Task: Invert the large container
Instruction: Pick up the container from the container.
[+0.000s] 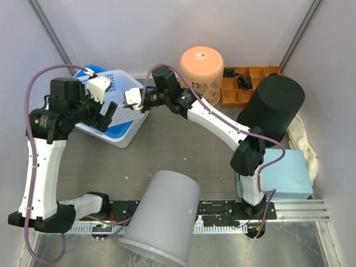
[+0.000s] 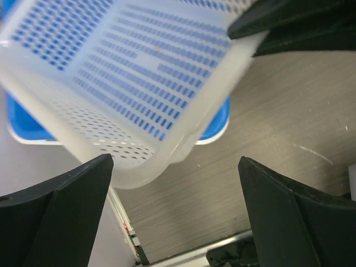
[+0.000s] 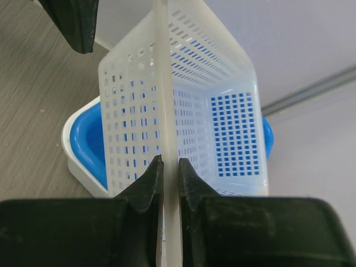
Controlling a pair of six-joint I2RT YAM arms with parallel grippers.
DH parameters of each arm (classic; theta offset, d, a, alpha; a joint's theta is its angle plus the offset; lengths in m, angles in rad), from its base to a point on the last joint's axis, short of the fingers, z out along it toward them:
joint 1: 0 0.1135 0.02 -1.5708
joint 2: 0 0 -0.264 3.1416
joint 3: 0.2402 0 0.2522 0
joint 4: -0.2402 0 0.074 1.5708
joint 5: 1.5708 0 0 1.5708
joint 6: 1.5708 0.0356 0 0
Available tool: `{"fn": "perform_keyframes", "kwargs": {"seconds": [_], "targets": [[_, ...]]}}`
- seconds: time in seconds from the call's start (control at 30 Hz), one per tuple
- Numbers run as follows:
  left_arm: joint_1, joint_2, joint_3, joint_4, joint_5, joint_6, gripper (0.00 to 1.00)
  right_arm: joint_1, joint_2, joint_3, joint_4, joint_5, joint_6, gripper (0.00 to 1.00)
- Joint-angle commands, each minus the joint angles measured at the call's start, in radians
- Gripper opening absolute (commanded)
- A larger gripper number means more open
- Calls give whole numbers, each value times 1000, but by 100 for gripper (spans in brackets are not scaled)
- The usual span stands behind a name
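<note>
My right hand (image 3: 167, 169) is pressed together on the rim of the white basket (image 3: 222, 83), pinching its thin edge so I can lever the whole thing from one side. The basket is tipped up on edge over the blue tub (image 3: 83, 139), at the far left of the table (image 2: 278, 122).

My left hand (image 2: 175, 167) is spread wide and holds nothing. The basket's lower corner shows between its fingers, but I cannot tell whether they touch. I judge it waits there to take the other side as the basket goes over.

The wall (image 1: 111, 28) is close behind the tub, and the orange pot (image 1: 201, 67) stands near on the right. The bare tabletop in front looks like the better way to swing. The grey bin (image 1: 164, 214) sits well apart at the near edge.
</note>
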Motion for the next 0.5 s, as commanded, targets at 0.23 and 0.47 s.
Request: {"fn": "perform_keyframes", "kwargs": {"seconds": [0.23,0.47], "targets": [[2,-134,229,204,-319,-17,98,41,-160,213,-45,549,440,1],[7,-153,302,240,-479,48,98,58,-311,246,-138,654,431,1]]}}
